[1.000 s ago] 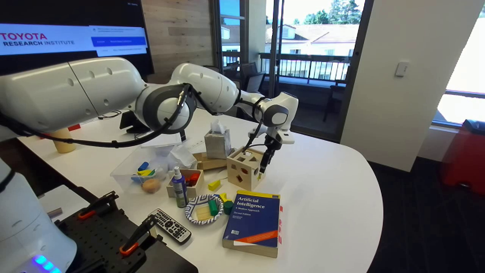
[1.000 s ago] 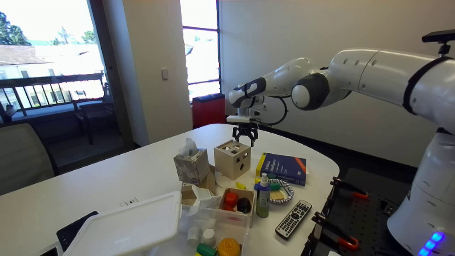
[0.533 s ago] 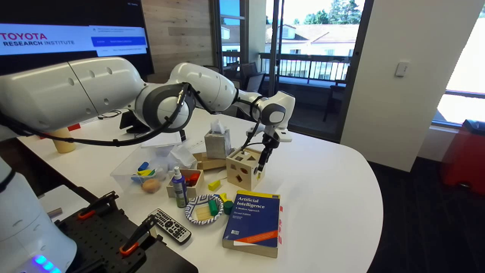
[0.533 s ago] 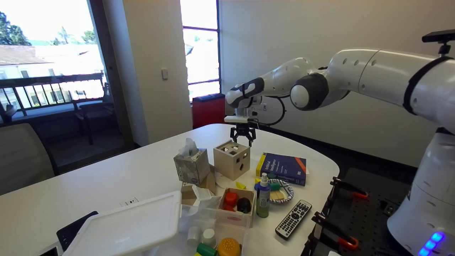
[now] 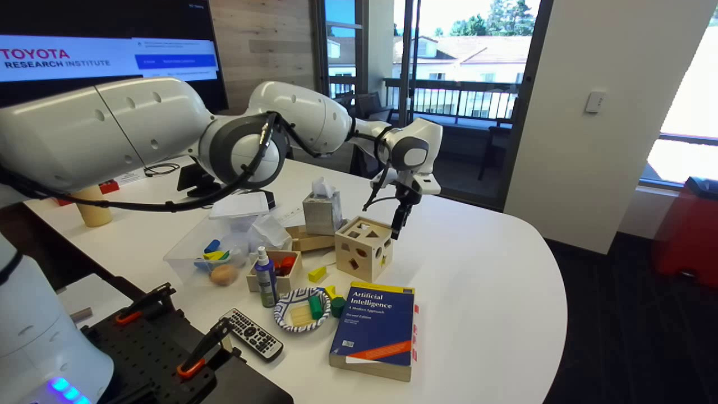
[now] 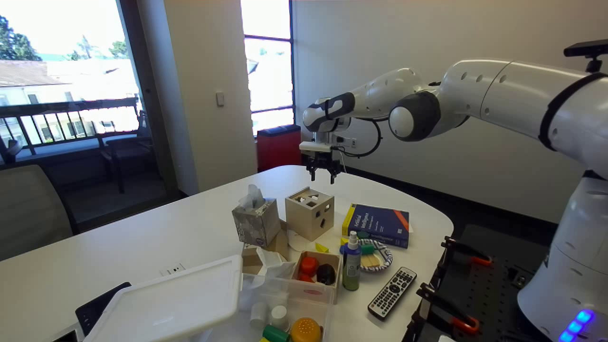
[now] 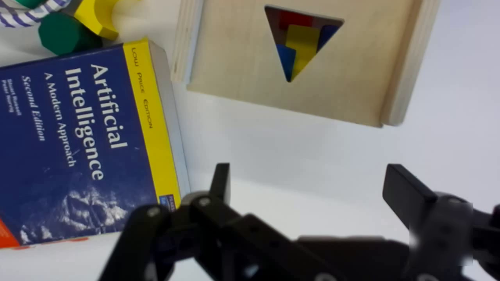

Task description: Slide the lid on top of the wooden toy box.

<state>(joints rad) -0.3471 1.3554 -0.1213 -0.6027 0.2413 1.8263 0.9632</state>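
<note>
The work surface is a white table (image 5: 477, 292). The arm (image 5: 146, 129) extends across it in both exterior views. The box (image 6: 306, 221) stands upright on the table. The gripper (image 7: 306, 171) hangs above the table, near the box but not touching it: in the wrist view the box lies at 12 o'clock. The lid (image 7: 328, 74) lies on top of the box, between rails (image 7: 412, 62) at 3 and 9 o'clock, its 6 o'clock edge about level with the rail ends. Assessment: sliding appears complete or nearly so; at most a light push toward 12 o'clock remains. The 12 o'clock edge is outside this view, so full seating is unconfirmed. The fingers (image 7: 220, 181) are well apart and hold nothing. Coloured pieces (image 7: 300, 43) show inside, beneath the lid.
</note>
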